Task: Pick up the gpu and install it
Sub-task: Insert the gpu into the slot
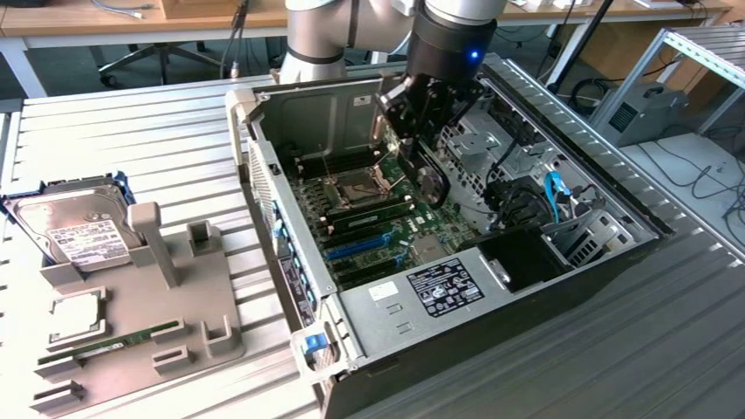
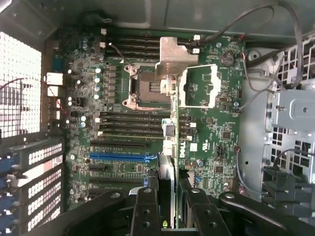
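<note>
gpu [image 1: 428,182], thin flat card w/ silver bracket [image 2: 173,59], in end effector [image 2: 168,206]

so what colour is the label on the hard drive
White; the hard drive's label shows best in the exterior view.

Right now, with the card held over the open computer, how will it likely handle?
The graphics card is probably stiff: it hangs straight from the gripper. It is likely fragile, being a bare circuit board. Pinched across its thin body, it could pivot if nudged against the motherboard.
</note>
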{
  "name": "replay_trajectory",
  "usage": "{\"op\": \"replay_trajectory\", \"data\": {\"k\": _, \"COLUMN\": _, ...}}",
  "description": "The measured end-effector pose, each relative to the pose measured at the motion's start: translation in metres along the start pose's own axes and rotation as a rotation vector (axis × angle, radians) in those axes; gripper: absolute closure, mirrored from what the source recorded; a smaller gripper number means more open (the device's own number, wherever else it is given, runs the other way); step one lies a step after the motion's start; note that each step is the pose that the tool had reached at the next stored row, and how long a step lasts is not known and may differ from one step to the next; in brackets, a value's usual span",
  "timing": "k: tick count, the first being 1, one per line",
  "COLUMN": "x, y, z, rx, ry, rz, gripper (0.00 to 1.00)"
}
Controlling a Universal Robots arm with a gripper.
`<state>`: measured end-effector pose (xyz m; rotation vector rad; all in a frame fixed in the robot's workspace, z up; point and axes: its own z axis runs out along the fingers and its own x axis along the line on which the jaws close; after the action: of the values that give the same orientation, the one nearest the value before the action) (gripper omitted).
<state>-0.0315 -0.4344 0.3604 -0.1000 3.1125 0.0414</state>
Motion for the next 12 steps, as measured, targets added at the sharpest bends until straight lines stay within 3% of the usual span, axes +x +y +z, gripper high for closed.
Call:
{"op": "replay_trajectory", "data": {"k": 5, "x": 0.0000, "y": 0.0000, "z": 0.0000, "rx": -0.0020, "ry": 0.0018, "rz": -0.071, "gripper": 0.74}}
{"op": "replay_trajectory", "data": {"k": 12, "x": 0.0000, "y": 0.0000, "z": 0.0001, "rx": -0.0035, "ry": 0.0032, "rz": -0.125, "gripper": 0.74}}
